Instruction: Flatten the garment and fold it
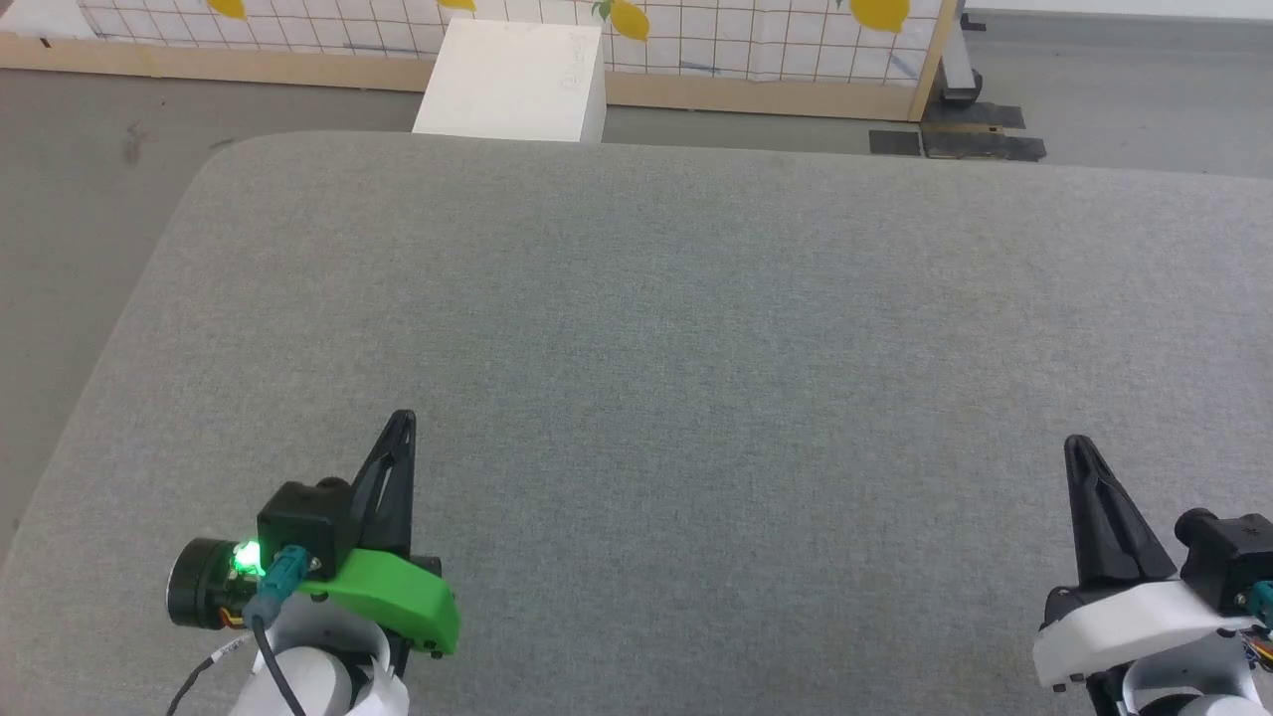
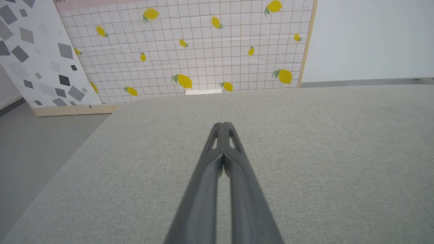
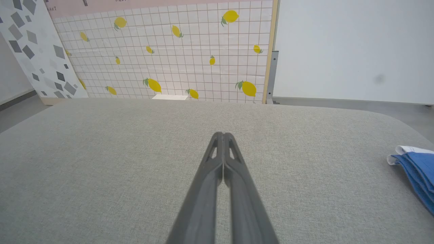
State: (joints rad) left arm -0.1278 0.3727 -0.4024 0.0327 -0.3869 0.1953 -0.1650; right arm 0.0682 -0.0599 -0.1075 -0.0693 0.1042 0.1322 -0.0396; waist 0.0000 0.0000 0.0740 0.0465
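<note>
The garment [image 3: 418,174], bright blue fabric with a white edge, lies at the far right of the right wrist view on the grey surface, partly cut off by the frame edge and well to the right of my right gripper [image 3: 223,135]. That gripper is shut with nothing between its fingers, and stands at the lower right of the head view [image 1: 1076,445]. My left gripper [image 1: 403,420] is at the lower left, also shut and empty; its closed tips [image 2: 223,124] point along the bare surface.
A wide grey fabric-covered table [image 1: 696,318] spreads before me, its left edge rounded. Beyond its far edge stand a white box [image 1: 517,80] and a lemon-patterned grid panel [image 2: 203,51] on a grey floor.
</note>
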